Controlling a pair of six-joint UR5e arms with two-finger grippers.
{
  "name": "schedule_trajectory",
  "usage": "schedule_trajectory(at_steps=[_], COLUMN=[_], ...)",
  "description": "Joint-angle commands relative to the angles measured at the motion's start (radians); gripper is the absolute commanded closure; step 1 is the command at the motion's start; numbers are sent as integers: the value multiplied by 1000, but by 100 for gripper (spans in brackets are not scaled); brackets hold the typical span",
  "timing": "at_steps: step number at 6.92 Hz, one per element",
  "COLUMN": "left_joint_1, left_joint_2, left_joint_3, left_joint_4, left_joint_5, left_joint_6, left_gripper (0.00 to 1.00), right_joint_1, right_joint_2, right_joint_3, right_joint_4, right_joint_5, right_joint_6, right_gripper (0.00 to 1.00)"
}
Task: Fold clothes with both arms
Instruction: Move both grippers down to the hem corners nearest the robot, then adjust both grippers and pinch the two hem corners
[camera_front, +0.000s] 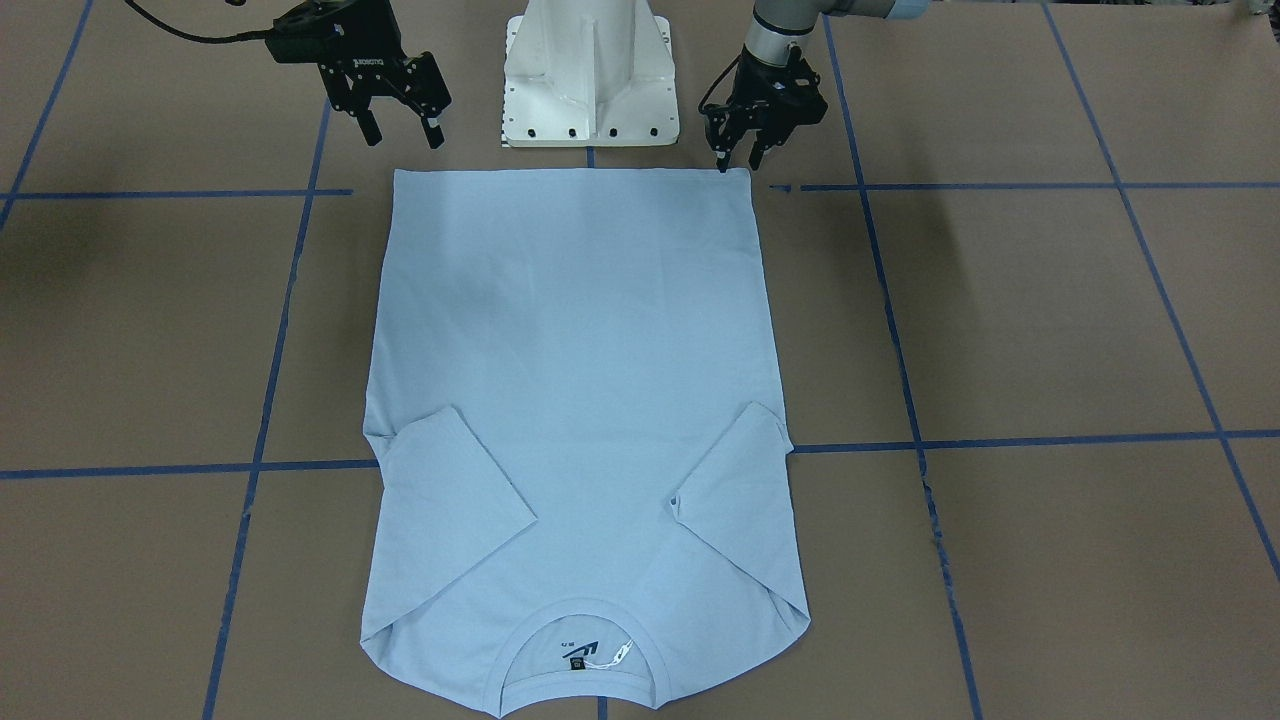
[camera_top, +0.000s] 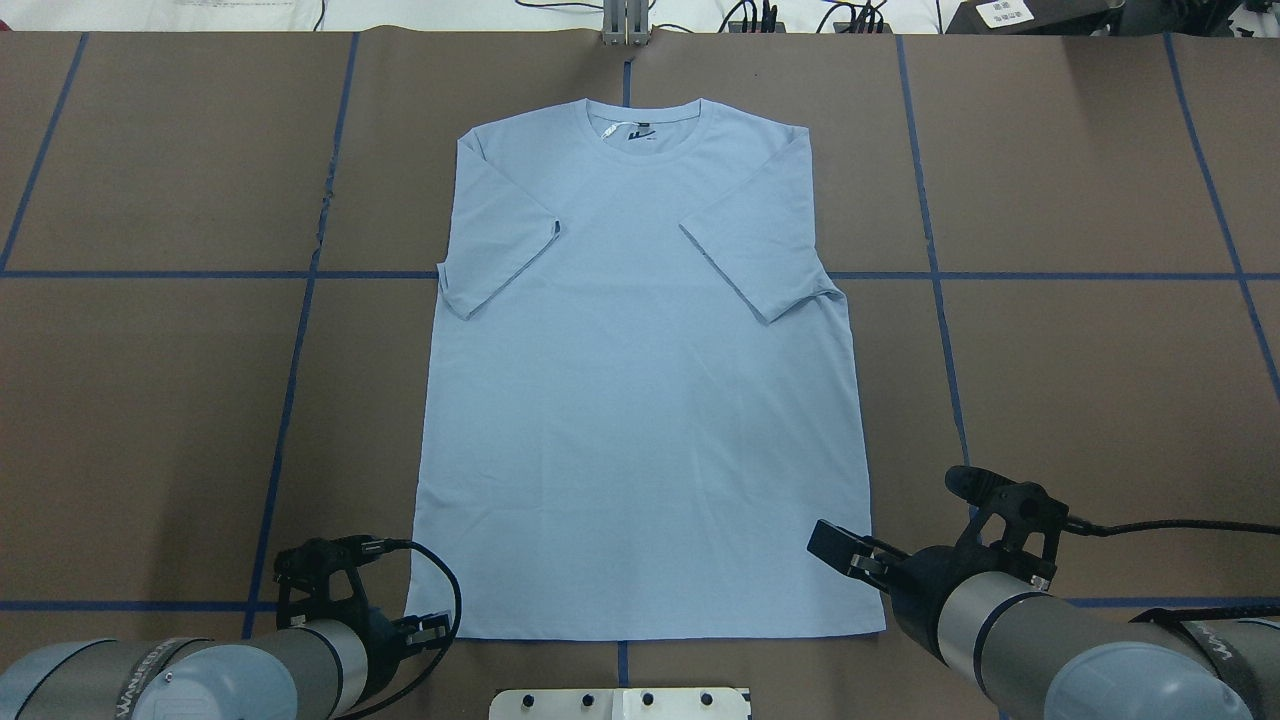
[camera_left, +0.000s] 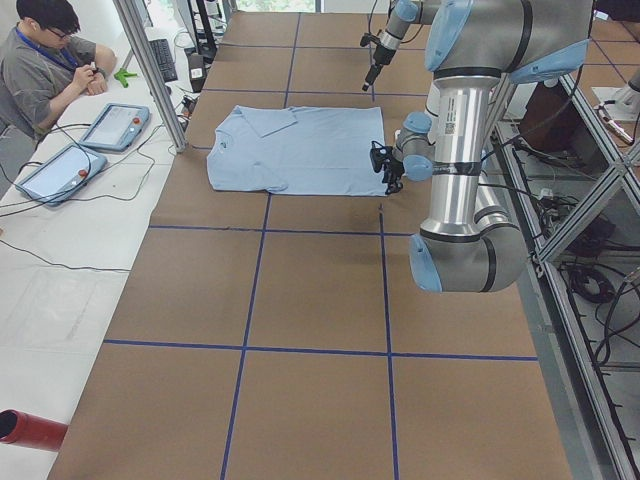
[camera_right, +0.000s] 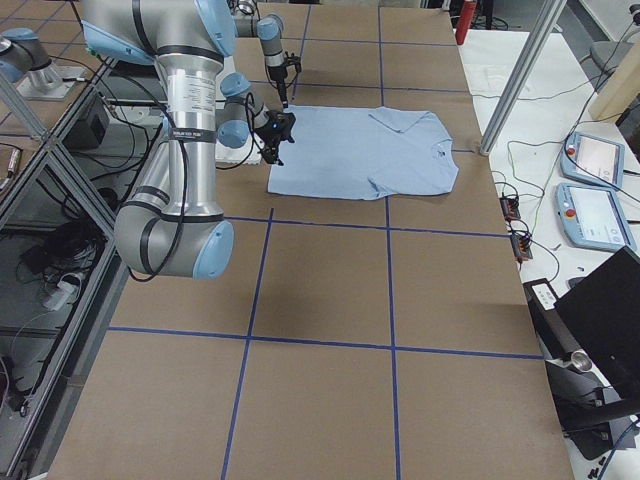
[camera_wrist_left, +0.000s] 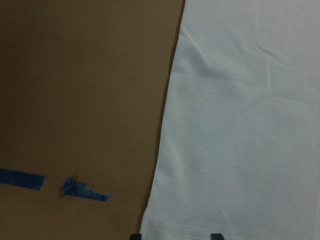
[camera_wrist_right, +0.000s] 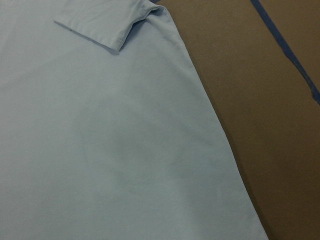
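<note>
The light blue T-shirt lies flat on the brown table, with both sleeves folded in and the collar at the far side from me. The dark neck label shows; the chest print is hidden. My left gripper is open and low at the hem's left corner. In the left wrist view the shirt's side edge runs between its tips. My right gripper is open wide and empty, well above the hem's right corner. It also shows in the overhead view.
The white pedestal base stands just behind the hem. Blue tape lines cross the table. An operator and control tablets are beyond the collar end. A metal post stands near the collar.
</note>
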Motion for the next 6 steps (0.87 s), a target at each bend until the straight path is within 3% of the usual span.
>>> schedule_trajectory(at_steps=[1,6], left_joint_1=[-3,0], left_joint_2=[0,-2], left_joint_3=[8,35], left_joint_4=[-3,-10], left_joint_5=[5,2], left_joint_6=[53,57], left_gripper=[45,47], right_joint_1=[-6,-7], right_joint_2=[1,1], right_joint_3=[0,0], right_joint_4=[0,0], right_joint_5=[-5,-11], right_joint_6=[0,0], right_gripper=[2,2])
